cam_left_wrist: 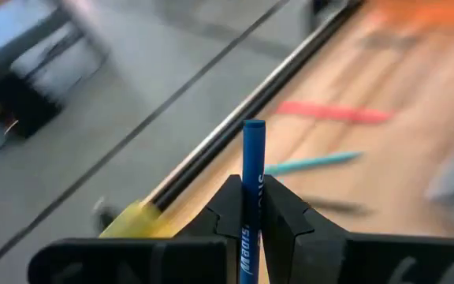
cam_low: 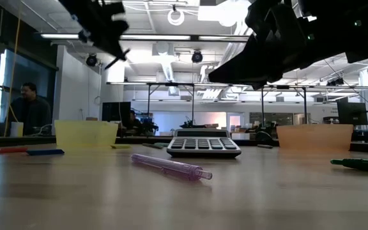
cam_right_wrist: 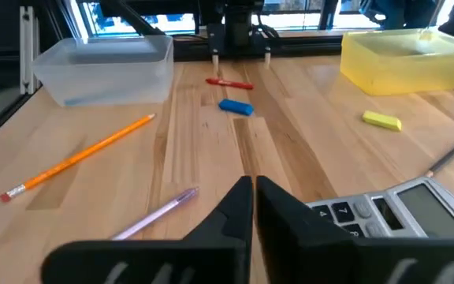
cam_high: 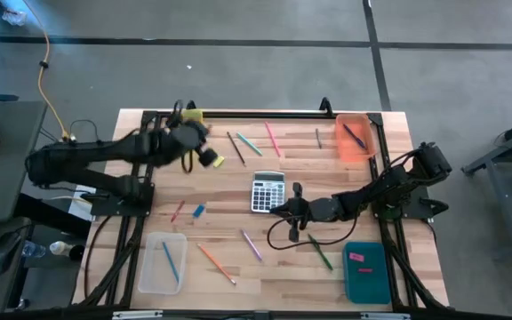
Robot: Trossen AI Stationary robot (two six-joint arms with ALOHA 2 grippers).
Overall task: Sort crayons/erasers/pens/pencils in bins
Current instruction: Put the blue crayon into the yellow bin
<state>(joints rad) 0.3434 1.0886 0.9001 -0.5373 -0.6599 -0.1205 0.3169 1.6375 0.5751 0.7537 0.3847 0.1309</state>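
Blue crayon (cam_left_wrist: pixel 253 181) stands upright, pinched in the left end effector (cam_left_wrist: pixel 252 209).

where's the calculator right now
In the high view the calculator sits near the table's middle, just beside the right gripper, with a purple pen lying nearer the front edge.

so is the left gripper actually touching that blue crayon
Touching. In the left wrist view the left gripper has its two dark fingers shut against the blue crayon, which stands up between them with no gap on either side.
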